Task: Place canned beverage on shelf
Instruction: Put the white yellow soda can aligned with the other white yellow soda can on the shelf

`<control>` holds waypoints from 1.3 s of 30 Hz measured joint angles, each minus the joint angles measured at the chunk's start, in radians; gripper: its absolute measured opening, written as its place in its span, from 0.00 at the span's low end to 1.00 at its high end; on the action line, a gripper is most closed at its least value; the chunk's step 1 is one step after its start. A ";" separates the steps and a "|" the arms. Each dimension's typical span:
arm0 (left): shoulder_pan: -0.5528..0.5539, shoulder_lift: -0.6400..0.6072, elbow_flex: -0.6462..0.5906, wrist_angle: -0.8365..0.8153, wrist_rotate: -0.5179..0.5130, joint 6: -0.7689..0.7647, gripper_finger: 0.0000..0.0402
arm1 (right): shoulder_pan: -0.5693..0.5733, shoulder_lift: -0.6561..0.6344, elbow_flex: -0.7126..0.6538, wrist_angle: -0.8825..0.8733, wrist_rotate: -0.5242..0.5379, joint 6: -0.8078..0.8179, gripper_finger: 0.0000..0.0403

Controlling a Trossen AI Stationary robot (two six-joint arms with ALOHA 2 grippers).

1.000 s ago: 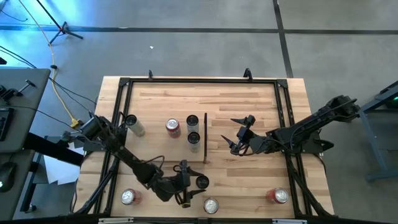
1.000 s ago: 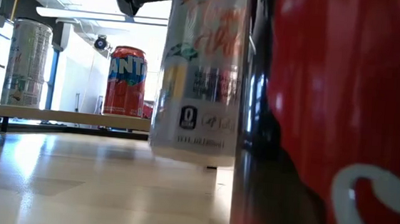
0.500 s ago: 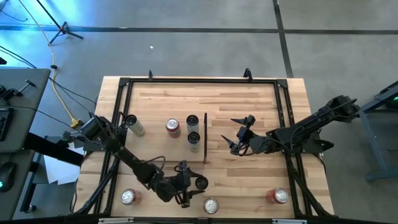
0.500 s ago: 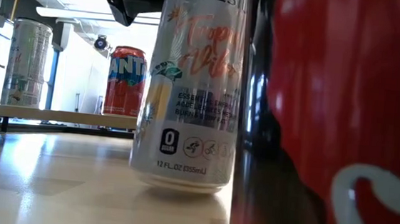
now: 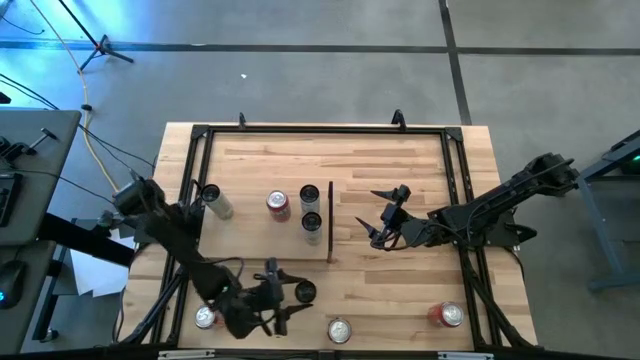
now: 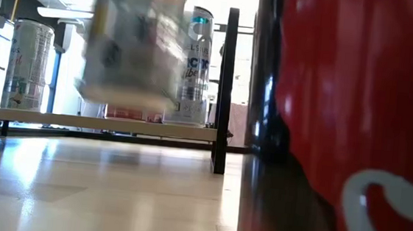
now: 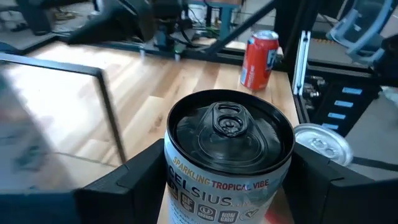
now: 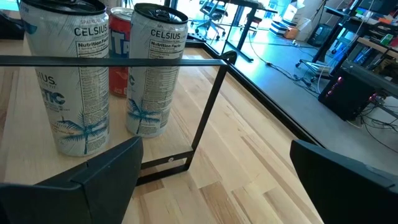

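One Celsius can (image 7: 229,151) is clamped in the left gripper (image 5: 287,297), lifted near the shelf (image 5: 265,225). Right gripper (image 5: 379,214) waits beside the shelf, fingers spread, empty.

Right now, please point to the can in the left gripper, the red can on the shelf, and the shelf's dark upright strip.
Held can (image 7: 229,134), left wrist view, on its lid.
Red can (image 5: 278,204), high view, on its top.
Upright strip (image 5: 330,222), high view, mid-length.
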 joint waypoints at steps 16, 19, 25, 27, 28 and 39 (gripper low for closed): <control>-0.195 -0.219 0.001 -1.013 -0.300 -0.772 0.58 | 0.000 0.000 0.000 0.000 0.000 0.000 0.98; -0.207 -0.217 0.001 -1.169 -0.299 -0.950 0.58 | 0.000 0.000 0.000 0.000 0.000 0.000 0.98; -0.228 -0.217 0.000 -1.408 -0.301 -1.210 0.58 | 0.000 0.000 0.000 0.000 0.000 0.000 0.98; -0.230 -0.217 -0.017 -1.436 -0.307 -1.279 0.58 | 0.000 0.000 0.000 -0.001 0.000 0.000 0.98; -0.230 -0.217 -0.035 -1.433 -0.312 -1.310 0.58 | 0.000 0.000 0.000 -0.001 0.000 0.000 0.98; -0.248 -0.217 -0.233 -1.428 -0.400 -1.630 0.58 | 0.000 0.000 0.000 0.000 0.000 0.000 0.98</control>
